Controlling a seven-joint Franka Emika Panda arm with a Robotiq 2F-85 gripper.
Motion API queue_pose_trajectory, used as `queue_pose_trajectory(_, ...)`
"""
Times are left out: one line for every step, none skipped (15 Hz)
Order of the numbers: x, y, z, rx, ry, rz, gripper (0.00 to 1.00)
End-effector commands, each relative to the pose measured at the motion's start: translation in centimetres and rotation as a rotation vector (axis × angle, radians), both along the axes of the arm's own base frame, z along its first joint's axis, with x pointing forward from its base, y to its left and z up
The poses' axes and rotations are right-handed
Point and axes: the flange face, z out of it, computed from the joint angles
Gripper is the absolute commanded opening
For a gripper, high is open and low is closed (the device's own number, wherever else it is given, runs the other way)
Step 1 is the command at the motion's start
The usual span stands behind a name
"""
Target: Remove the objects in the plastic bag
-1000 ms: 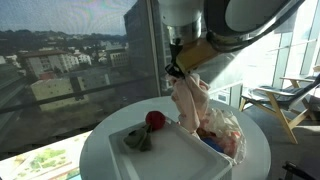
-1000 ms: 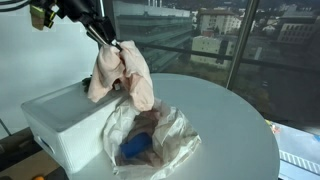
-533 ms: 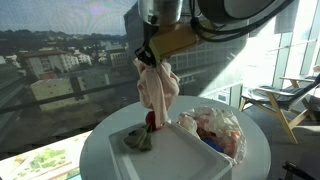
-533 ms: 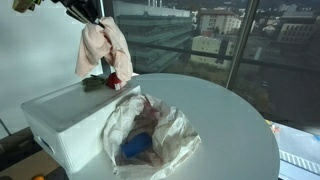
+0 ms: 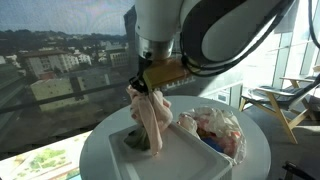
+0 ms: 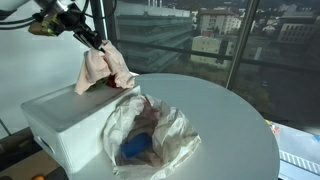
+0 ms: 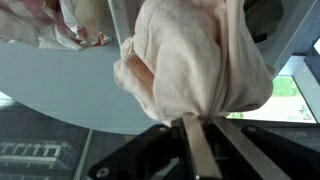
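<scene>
My gripper [image 5: 143, 82] is shut on a pale pink cloth [image 5: 152, 118], which hangs from it down to the white box [image 5: 190, 160]. In an exterior view the cloth [image 6: 102, 68] hangs over the far end of the box [image 6: 60, 115]. The wrist view shows the cloth [image 7: 195, 55] bunched between my fingers [image 7: 200, 122]. The clear plastic bag [image 6: 150, 130] lies open on the round white table [image 6: 230, 130] with a blue object [image 6: 135, 147] and reddish things inside. It also shows in an exterior view [image 5: 215, 130]. A dark olive object [image 5: 133, 142] lies on the box, mostly hidden behind the cloth.
Large windows surround the table. A chair [image 5: 285, 100] stands to the right. The box fills the table's near side in an exterior view.
My gripper has carried the pink cloth from above the bag over to the box and lowered it. The cloth now partly hides the red object on the box.
</scene>
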Motion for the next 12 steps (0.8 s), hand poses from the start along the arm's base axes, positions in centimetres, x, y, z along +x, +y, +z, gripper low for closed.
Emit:
queue_pose_trajectory(0.7,0.8,-1.2,0.056,0.040,0.053,0.36)
queue_pose_trajectory(0.7,1.1,-1.3,0.070,0.049,0.075,0.37)
queue_pose_trajectory(0.5,1.6,-1.1,0.084,0.053,0.092,0.43)
queue_pose_trajectory(0.4,1.9,-0.9,0.093,0.066,0.102,0.52)
queue_pose_trajectory(0.2,2.1,-0.5,0.095,0.073,0.107,0.58)
queue_pose_trajectory(-0.1,2.3,0.1,0.093,0.080,0.106,0.66)
queue_pose_trajectory(-0.3,2.3,0.6,0.101,0.100,0.088,0.74)
queue_pose_trajectory(-0.5,2.1,1.1,0.095,0.105,0.060,0.81)
queue_pose_trajectory(-0.7,1.7,1.6,0.087,0.108,0.030,0.88)
queue_pose_trajectory(-0.9,0.9,2.2,0.073,0.093,0.001,0.96)
queue_pose_trajectory(-1.0,0.2,2.7,0.068,0.091,-0.021,0.99)
queue_pose_trajectory(-1.2,-0.8,3.4,0.077,0.092,-0.049,1.00)
